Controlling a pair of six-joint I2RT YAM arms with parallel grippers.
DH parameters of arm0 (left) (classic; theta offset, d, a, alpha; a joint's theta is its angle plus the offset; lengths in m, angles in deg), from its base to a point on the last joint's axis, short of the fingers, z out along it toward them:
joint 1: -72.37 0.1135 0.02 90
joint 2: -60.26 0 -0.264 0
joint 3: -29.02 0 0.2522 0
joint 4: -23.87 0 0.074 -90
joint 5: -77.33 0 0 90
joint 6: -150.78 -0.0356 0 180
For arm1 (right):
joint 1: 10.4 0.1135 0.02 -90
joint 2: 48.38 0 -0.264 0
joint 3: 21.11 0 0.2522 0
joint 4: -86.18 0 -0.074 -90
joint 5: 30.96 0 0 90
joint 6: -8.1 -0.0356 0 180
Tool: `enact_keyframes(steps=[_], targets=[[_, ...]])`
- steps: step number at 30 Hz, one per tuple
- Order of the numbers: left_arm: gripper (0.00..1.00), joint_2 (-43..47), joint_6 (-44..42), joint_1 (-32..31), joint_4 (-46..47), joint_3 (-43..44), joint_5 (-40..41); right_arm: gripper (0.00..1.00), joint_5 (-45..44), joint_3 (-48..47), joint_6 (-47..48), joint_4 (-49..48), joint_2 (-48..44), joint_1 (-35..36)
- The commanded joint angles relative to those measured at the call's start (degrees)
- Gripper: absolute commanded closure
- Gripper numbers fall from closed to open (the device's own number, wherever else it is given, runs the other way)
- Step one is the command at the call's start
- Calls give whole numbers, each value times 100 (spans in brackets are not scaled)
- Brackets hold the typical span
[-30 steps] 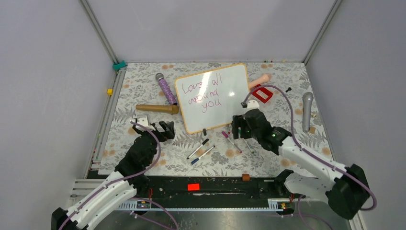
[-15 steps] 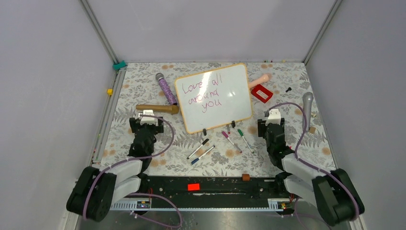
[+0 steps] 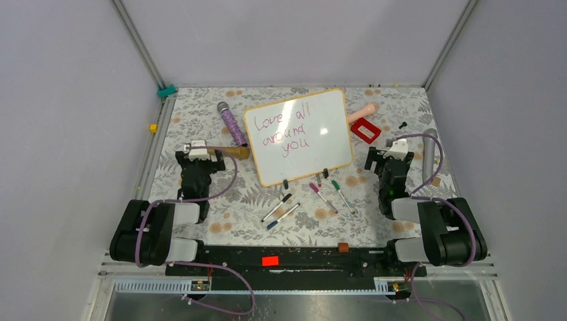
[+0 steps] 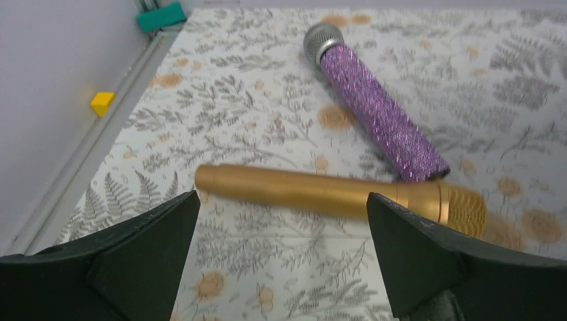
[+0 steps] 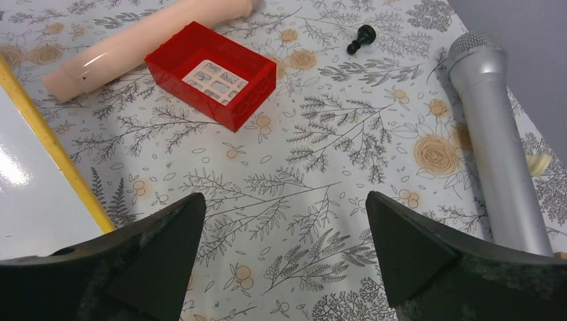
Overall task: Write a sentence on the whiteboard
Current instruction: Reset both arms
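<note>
On floral mat (image 3: 200,114), centre: whiteboard (image 3: 327,137) w/ its sentence (image 3: 284,130) on it, nothing held either side.
L gripper (image 4: 282,195) sits low by its base, jaws spread wide & empty, facing gold mic (image 4: 321,192) and purple glitter mic (image 4: 378,114); prob. parked there to keep off the board. Whiteboard lies flat, turned a bit, 2 black clips (image 3: 285,184) on near edge. Sentence reads "Love all around you" in 3 lines on board's left part, so writing looks done. 4 markers (image 3: 323,198) lie loose just below board, likely in reach of both sides. Right of board: 1 red box (image 5: 214,72), 1 peach tube (image 5: 147,40). R gripper (image 5: 284,196) likewise low, jaws wide, empty, w/ silver mic (image 5: 491,127) near. Count: 3 mics, 4 markers, 1 board.
</note>
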Motion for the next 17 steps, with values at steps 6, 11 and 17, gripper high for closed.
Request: enact_keyframes(steps=[6,11,17], targets=[[1,18,226,129,-55,323,-220,0,91,-85,-165,-336,3,-69],[1,19,227,132,-60,336,-233,1,96,-85,-165,-333,5,-73],[1,9,388,218,-217,424,-404,1,93,-84,-165,-338,2,-73]])
